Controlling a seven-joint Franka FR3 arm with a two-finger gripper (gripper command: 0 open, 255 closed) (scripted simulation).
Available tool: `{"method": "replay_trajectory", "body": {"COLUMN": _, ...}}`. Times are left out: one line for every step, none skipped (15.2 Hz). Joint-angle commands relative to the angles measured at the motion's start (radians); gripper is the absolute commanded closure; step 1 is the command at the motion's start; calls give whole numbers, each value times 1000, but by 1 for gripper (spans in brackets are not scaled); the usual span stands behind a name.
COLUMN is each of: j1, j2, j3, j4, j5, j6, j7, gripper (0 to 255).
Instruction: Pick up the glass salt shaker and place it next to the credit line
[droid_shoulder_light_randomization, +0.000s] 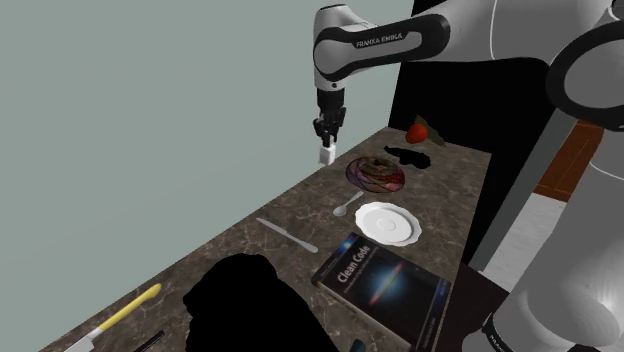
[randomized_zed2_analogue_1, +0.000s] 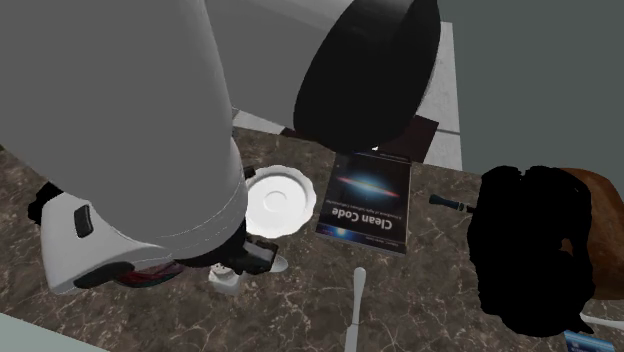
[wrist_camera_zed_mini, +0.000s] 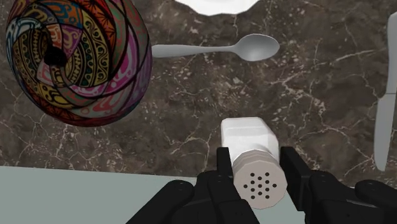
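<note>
— Where is the shaker right now?

— Up off the counter (droid_shoulder_light_randomization: 240, 235), I'd say. The arm (droid_shoulder_light_randomization: 370, 45) reaches over the far end, and the jaws are clenched on the shaker (wrist_camera_zed_mini: 249, 137), high up, either side of its holed cap. It hangs just beside the patterned bowl (droid_shoulder_light_randomization: 377, 174), near the wall edge.

— Will it hold?

— Probably, with care. It's drawn white here, but if it's glass, as the task says, I'd expect it to be stiff, smooth, light and breakable. A grip by the cap leaves the body free to swing. The flat sides of the squarish body look like the surer place to hold it. As it is, I'd carry it slowly and set it down upright and gently.

— What else is there? Count it for me.

— One big black shape (droid_shoulder_light_randomization: 250, 305) lies at the near end. There's one book (droid_shoulder_light_randomization: 385, 285), titled "Clean Code". There's one patterned bowl and one white plate (droid_shoulder_light_randomization: 388, 222). There are two knives, a plain knife (droid_shoulder_light_randomization: 287, 234) and a yellow-handled knife (droid_shoulder_light_randomization: 120, 318). One spoon (droid_shoulder_light_randomization: 347, 206) lies between the bowl and the plate. At the far end are one red fruit (droid_shoulder_light_randomization: 418, 130) and a flat black thing (droid_shoulder_light_randomization: 410, 156). And there's just the one shaker.

— And the credit thing?

— I can't tell for sure. A blue scrap (droid_shoulder_light_randomization: 357, 345) past the big black shape may be it.
</note>
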Motion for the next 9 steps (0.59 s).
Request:
{"method": "replay_trajectory", "body": {"j1": 21, "j2": -23, "j3": 17, "j4": -27, "j5": 0, "j6": -1, "j7": 40, "gripper": 255}}
{"method": "replay_trajectory", "body": {"j1": 33, "j2": -31, "j3": 28, "j4": -37, "j5": 0, "j6": -2, "j7": 62, "gripper": 255}}
{"method": "replay_trajectory", "body": {"j1": 45, "j2": -39, "j3": 38, "j4": -45, "j5": 0, "j6": -3, "j7": 84, "gripper": 255}}
{"method": "replay_trajectory", "body": {"j1": 57, "j2": -45, "j3": 49, "j4": -53, "j5": 0, "j6": -5, "j7": 107, "gripper": 255}}
{"method": "replay_trajectory", "body": {"j1": 68, "j2": -50, "j3": 59, "j4": -59, "j5": 0, "j6": -7, "j7": 129, "gripper": 255}}
{"method": "replay_trajectory", "body": {"j1": 80, "j2": -55, "j3": 70, "j4": -63, "j5": 1, "j6": -9, "j7": 152, "gripper": 255}}
{"method": "replay_trajectory", "body": {"j1": 92, "j2": -58, "j3": 81, "j4": -67, "j5": 1, "j6": -12, "j7": 174, "gripper": 255}}
{"method": "replay_trajectory", "body": {"j1": 104, "j2": -61, "j3": 92, "j4": -69, "j5": 1, "j6": -15, "j7": 197, "gripper": 255}}
{"method": "replay_trajectory", "body": {"j1": 116, "j2": -62, "j3": 104, "j4": -70, "j5": 1, "j6": -18, "j7": 220, "gripper": 255}}
